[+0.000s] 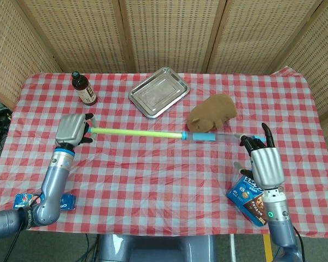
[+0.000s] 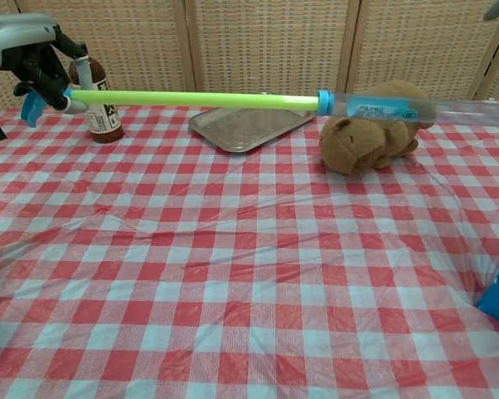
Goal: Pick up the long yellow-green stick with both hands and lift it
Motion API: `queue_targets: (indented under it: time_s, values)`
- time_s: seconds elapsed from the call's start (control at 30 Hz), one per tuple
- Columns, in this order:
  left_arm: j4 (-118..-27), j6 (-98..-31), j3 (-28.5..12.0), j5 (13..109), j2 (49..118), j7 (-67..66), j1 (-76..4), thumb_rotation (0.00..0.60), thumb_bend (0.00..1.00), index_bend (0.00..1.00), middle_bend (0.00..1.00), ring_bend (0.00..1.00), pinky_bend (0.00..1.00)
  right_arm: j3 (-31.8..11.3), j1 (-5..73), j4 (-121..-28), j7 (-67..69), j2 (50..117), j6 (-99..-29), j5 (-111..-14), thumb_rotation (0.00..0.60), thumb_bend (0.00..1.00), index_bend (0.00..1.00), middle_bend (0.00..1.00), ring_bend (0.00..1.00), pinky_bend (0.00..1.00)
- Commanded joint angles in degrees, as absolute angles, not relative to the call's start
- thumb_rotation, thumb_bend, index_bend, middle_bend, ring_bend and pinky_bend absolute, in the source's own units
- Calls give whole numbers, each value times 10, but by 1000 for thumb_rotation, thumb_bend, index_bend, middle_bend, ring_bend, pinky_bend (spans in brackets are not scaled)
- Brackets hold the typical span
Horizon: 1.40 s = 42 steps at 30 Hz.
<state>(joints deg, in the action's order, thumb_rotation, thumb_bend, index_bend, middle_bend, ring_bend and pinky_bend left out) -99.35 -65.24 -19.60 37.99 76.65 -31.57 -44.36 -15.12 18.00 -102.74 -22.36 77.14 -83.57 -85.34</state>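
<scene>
Head view: long yellow-green stick (image 1: 136, 132) runs left-right across the middle of the red-checked table (image 1: 164, 180), raised off the cloth, roughly level. Yellow-green part on the left, blue collar mid-way, then a clear tube section toward the right. Left hand (image 1: 72, 130) grips the stick's left end, fingers wrapped round it. Right hand (image 1: 261, 161) sits at the clear right end, fingers curled there, one finger sticking up; cannot tell whether it actually holds the tube.

Chest view: stick (image 2: 200, 100) crosses the frame high up, well above the tablecloth. Left hand (image 2: 35, 65) clamped on the left end, with a blue handle piece poking below it. Right hand barely in frame at the top right corner, only dark fingertips, state unclear.

Around: brown plush toy (image 1: 212, 112) sits just behind the clear section; in the chest view the tube passes in front of its top. Dark sauce bottle (image 1: 83, 89) upright at back left, behind the left hand; in the chest view the stick crosses in front of its label. Metal tray (image 1: 158, 91) back centre, lying flat, apart from the stick. Blue cookie pack (image 1: 251, 199) at the front right edge, just beside the right wrist. Small blue packet (image 1: 23, 200) at the front left edge by the left arm.
</scene>
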Motion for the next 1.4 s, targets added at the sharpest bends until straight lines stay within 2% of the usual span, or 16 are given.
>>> queue_targets:
  time_s: [0.03, 0.13, 0.23, 0.67, 1.4]
  values:
    - [-1004, -655, -197, 378, 759, -315, -443, 600, 647, 857, 916, 853, 746, -169, 194, -1055, -267, 769, -824, -827, 600, 225, 356, 847, 802, 376]
    - [-1010, -657, -196, 376, 755, -315, -443, 600, 647, 857, 916, 853, 745, -180, 203, -1070, -304, 773, -818, -803, 600, 228, 445, 983, 945, 547]
    - [-1015, -659, -193, 376, 751, -314, -444, 600, 647, 857, 916, 853, 746, -193, 217, -1075, -345, 781, -805, -759, 600, 229, 494, 1000, 997, 613]
    - [-1031, -661, -186, 366, 730, -321, -451, 600, 645, 857, 916, 853, 745, -203, 237, -1043, -364, 786, -773, -631, 600, 231, 481, 1000, 1000, 620]
    - [-1054, -677, -174, 372, 714, -312, -450, 600, 645, 857, 916, 853, 745, -186, 246, -992, -362, 786, -782, -593, 600, 269, 504, 1000, 1000, 620]
